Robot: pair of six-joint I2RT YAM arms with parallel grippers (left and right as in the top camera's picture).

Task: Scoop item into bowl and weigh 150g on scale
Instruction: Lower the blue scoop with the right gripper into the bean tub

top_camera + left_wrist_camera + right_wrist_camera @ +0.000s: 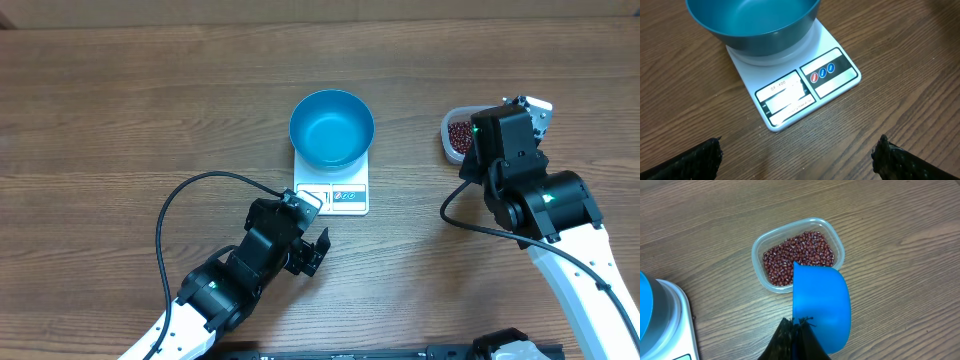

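Note:
The blue bowl (332, 128) stands empty on the white scale (333, 195) at the table's middle. My left gripper (797, 161) is open just in front of the scale (805, 85), with nothing between its fingers (690, 161). To the right, a clear tub (757, 247) holds the dark red beans (799, 254). My right gripper (799, 330) is shut on the handle of a bright blue scoop (822, 305). The scoop hangs over the tub's near rim with its outer side facing the camera, so its inside is hidden. In the overhead view the right arm (510, 150) covers most of the tub (455, 135).
A black cable (190, 195) loops across the wood left of the left arm. The scale's edge (670, 325) lies to the left of the tub in the right wrist view.

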